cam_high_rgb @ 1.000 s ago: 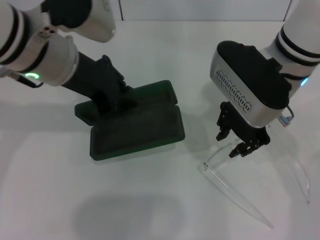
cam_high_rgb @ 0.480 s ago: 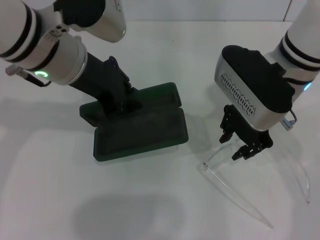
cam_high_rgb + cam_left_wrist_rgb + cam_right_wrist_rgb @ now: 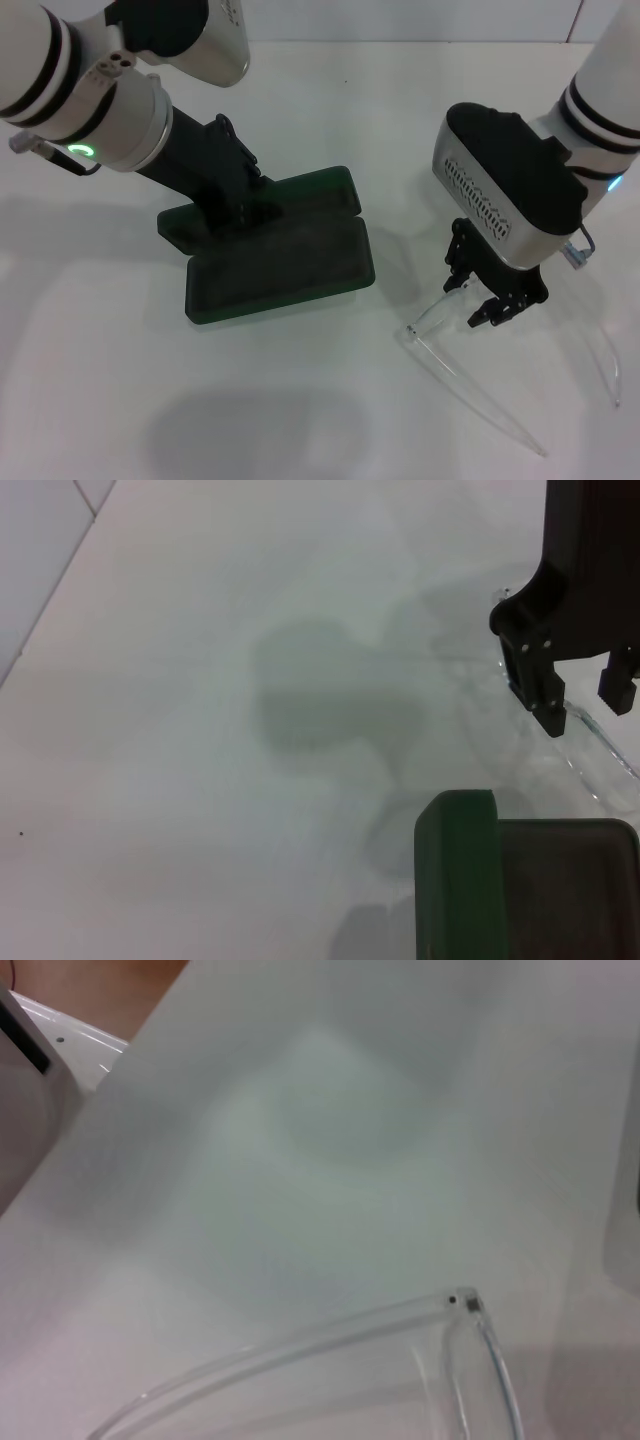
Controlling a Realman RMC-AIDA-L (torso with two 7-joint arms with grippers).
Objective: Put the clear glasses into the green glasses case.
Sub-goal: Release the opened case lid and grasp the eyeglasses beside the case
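Surface: white table (image 3: 90,400), plain and bare near its front edge.
Left gripper (image 3: 245,205): it grips the green glasses case, toward the table's left side. It holds the case up, with its fingers closed narrow on it.
Green glasses case (image 3: 285,262): it is held open above the table by the left gripper, lid flat behind the tray. Its long side runs left to right.
Right gripper (image 3: 483,297): it hangs low over the clear glasses, fingers apart, one on each side of the lens edge. It holds nothing yet.
Clear glasses (image 3: 432,322): they lie on the table's right side, close to the front edge. The lens curves under the right gripper and the thin arms point to the front edge.
Key relation: the glasses are right below the right gripper, and the case lies to their left. The right arm is much nearer, so the grab looks like its job.
Next move: likely squeeze, lift, then carry left to the open tray.
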